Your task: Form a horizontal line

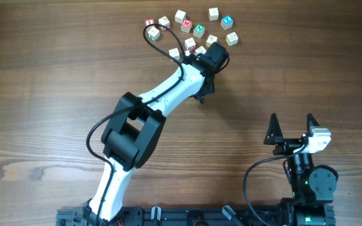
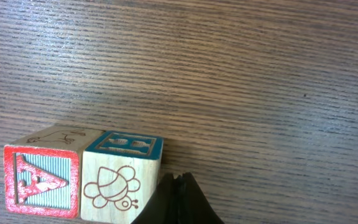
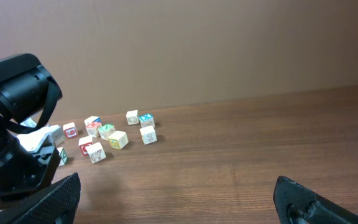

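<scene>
In the left wrist view the horizontal line is two pale wooden cubes touching side by side: a red-"A" cube [image 2: 41,183] on the left and a blue-topped cube with a bee drawing [image 2: 120,177] on the right. My left gripper [image 2: 178,198] is shut and empty, its tip right against the bee cube's right side, low over the table. From overhead the left gripper [image 1: 213,58] sits at the lower edge of the cubes and hides this row. My right gripper [image 1: 292,129] is open and empty, far away at the lower right; it also shows in the right wrist view [image 3: 176,190].
A loose cluster of letter cubes [image 1: 198,29] is spread across the top middle of the table, also seen in the right wrist view [image 3: 107,134]. The left arm [image 1: 168,88] runs diagonally from the bottom edge up to the cluster.
</scene>
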Robot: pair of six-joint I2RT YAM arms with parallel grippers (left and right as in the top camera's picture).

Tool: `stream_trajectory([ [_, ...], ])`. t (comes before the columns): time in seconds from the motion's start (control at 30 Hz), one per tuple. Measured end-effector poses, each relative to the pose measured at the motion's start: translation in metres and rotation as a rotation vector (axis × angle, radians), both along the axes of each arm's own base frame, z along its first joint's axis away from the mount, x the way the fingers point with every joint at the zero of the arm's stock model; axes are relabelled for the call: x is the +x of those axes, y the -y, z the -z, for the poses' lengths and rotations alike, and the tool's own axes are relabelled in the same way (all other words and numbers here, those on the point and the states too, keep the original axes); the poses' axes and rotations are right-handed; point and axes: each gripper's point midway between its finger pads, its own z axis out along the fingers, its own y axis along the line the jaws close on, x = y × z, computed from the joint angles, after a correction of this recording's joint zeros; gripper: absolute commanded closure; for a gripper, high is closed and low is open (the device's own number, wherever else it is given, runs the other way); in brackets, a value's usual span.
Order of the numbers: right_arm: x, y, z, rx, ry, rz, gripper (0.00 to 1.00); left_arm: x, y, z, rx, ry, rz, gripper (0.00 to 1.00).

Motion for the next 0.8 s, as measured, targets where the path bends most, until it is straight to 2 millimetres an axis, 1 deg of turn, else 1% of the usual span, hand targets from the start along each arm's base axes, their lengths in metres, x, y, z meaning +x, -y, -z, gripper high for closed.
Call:
stream_trajectory([
  [0.23, 0.0, 0.0, 0.0, 0.0, 0.0, 0.0, 0.0, 0.004, 0.003, -0.001, -0.012, 0.016, 0.0, 0.95],
  [0.4, 0.0, 0.0, 0.0, 0.0, 0.0, 0.0, 0.0, 0.007, 0.005, -0.005, -0.016, 0.025, 0.009, 0.91],
  [0.5, 0.0, 0.0, 0.0, 0.0, 0.0, 0.0, 0.0, 0.019, 0.013, -0.019, -0.034, 0.059, 0.032, 0.9],
  [0.63, 0.0, 0.0, 0.0, 0.0, 0.0, 0.0, 0.0, 0.043, 0.019, -0.053, -0.072, 0.131, 0.05, 0.89],
  [0.7, 0.0, 0.0, 0.0, 0.0, 0.0, 0.0, 0.0, 0.057, 0.017, -0.072, -0.087, 0.166, 0.05, 0.89],
  [0.73, 0.0, 0.0, 0.0, 0.0, 0.0, 0.0, 0.0, 0.062, 0.016, -0.079, -0.092, 0.178, 0.046, 0.88],
  [0.77, 0.0, 0.0, 0.0, 0.0, 0.0, 0.0, 0.0, 0.066, 0.013, -0.085, -0.094, 0.189, 0.047, 0.86],
  [0.8, 0.0, 0.0, 0.0, 0.0, 0.0, 0.0, 0.0, 0.076, 0.006, -0.095, -0.104, 0.21, 0.029, 0.82],
])
